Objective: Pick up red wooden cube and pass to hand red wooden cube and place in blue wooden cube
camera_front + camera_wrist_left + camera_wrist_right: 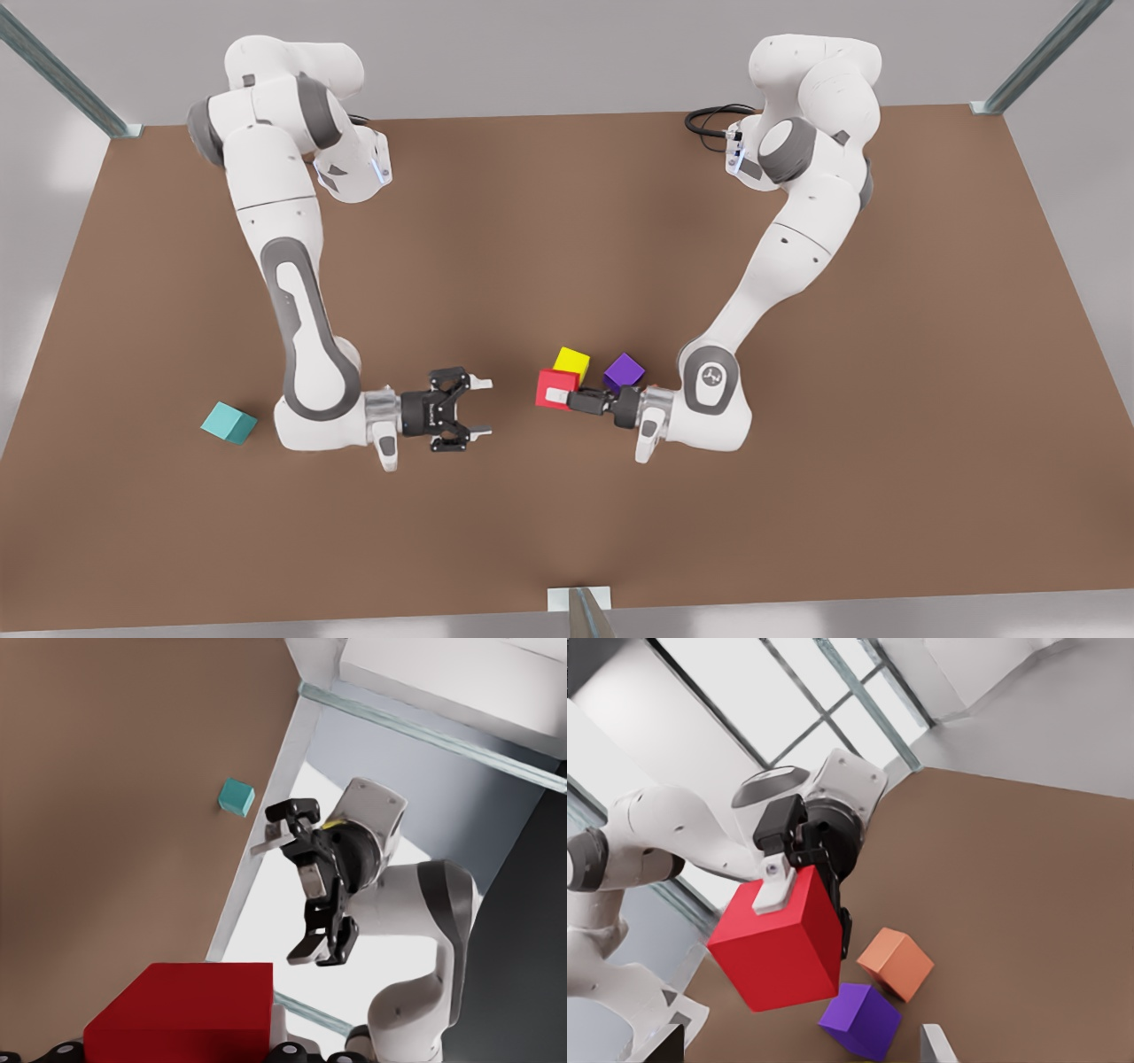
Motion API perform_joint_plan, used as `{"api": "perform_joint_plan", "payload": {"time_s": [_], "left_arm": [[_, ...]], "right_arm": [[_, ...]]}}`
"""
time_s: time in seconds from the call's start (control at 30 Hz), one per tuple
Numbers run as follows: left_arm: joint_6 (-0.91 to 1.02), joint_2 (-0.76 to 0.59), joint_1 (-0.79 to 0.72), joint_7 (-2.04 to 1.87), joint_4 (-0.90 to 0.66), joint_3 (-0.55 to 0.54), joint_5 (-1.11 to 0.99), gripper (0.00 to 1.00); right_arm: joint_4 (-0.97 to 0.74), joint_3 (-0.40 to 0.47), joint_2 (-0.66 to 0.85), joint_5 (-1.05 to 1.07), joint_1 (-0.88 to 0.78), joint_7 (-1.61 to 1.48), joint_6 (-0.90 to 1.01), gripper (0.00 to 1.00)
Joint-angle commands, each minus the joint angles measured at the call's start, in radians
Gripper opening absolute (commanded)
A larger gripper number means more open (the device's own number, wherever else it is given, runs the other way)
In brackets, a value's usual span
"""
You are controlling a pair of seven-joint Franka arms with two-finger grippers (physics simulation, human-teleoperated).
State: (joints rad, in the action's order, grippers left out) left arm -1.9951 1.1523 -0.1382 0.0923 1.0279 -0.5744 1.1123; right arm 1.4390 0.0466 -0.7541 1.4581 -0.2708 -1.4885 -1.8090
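Red wooden cube (555, 388) hangs above the brown worktop (567, 514), clamped in the left gripper (560, 396) fingers at the front view's right. One yellow cube (572, 361) and one purple cube (624, 371) sit just behind it; one salmon-orange cube (896, 963) lies beside the purple one. Facing it, the right gripper (481, 408) hovers with fingers apart. Blue wooden cube (229, 423) rests alone, well apart, at the front view's left

table (567, 532): brown | on it: blue wooden cube (229, 423), purple cube (624, 371)
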Motion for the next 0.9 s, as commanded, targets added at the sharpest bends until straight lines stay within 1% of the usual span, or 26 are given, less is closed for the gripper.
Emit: {"api": "perform_joint_plan", "payload": {"time_s": [0.0, 0.13, 0.17, 0.23, 0.3, 0.53, 0.87], "left_arm": [[-0.065, -0.002, -0.004, 0.139, 0.000, -0.001, 0.011, 0.64], [-0.080, -0.009, -0.012, 0.274, -0.002, -0.001, -0.028, 0.65], [-0.117, -0.009, -0.012, 0.287, 0.000, -0.005, -0.020, 0.67], [-0.120, -0.009, -0.012, 0.299, 0.001, -0.013, -0.020, 0.68], [-0.120, -0.009, -0.012, 0.294, 0.003, -0.013, -0.019, 0.68], [-0.122, -0.009, -0.012, 0.290, 0.006, -0.016, 0.001, 0.68], [-0.122, -0.009, -0.012, 0.290, 0.007, -0.016, 0.001, 0.69]], "right_arm": [[0.015, -0.010, 0.006, 0.074, -0.004, -1.075, -0.113, 0.99], [0.066, -0.065, 0.018, 0.114, 0.001, -1.096, -0.102, 0.99], [0.073, -0.065, 0.019, 0.116, 0.004, -1.107, -0.089, 0.99], [0.124, -0.065, 0.052, 0.122, 0.004, -1.119, -0.067, 0.99], [0.130, -0.085, 0.052, 0.136, 0.002, -1.121, -0.070, 0.99], [0.123, -0.085, 0.025, 0.182, -0.036, -1.119, -0.110, 0.99], [0.103, -0.085, 0.007, 0.205, -0.045, -1.105, -0.141, 0.99]]}}
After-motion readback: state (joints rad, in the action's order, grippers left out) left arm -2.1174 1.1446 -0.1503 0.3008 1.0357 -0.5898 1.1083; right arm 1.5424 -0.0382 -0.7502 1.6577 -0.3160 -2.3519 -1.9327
